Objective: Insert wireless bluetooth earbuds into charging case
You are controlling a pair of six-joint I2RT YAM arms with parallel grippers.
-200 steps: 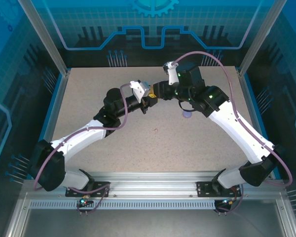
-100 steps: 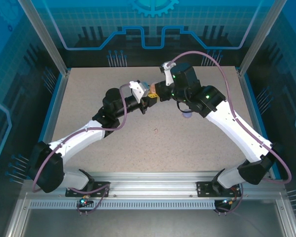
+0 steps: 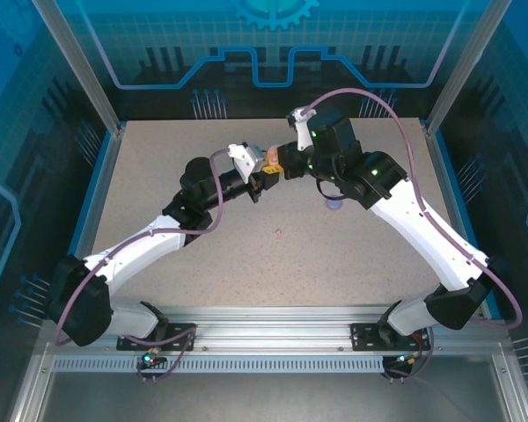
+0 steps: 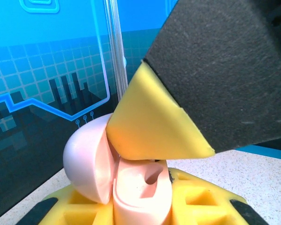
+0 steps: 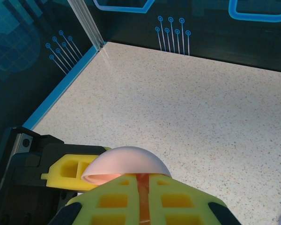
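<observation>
1. Overhead, both arms meet above the back middle of the table (image 3: 141, 211). The left gripper (image 3: 260, 183) and right gripper (image 3: 277, 168) are tip to tip and raised off the surface.
2. Left gripper: its yellow fingers are drawn in narrow, clamping the pink charging case (image 4: 131, 192) from both sides. The case is thus held in the air, not resting on the table.
3. Case, left wrist view: it is hinged open. The domed lid (image 4: 86, 157) is tilted to the left. The base stands upright between the fingers, and a rounded socket (image 4: 152, 177) shows in its top face.
4. Right gripper, left wrist view: one yellow fingertip (image 4: 154, 126) with the black body behind it reaches down into the gap between lid and base. It touches the case just above the socket.
5. Right gripper, own wrist view: the jaws are closed to a thin slit just below the lid's dome. A pinkish-orange sliver (image 5: 141, 187) shows in the slit. Whether it is a bud or part of the case cannot be told.
6. On the table, a tiny pinkish speck (image 3: 279, 233) lies near the centre, well apart from both grippers. It is too small to identify.
7. A small purple item (image 3: 333, 204) lies on the table, partly hidden under the right arm.
</observation>
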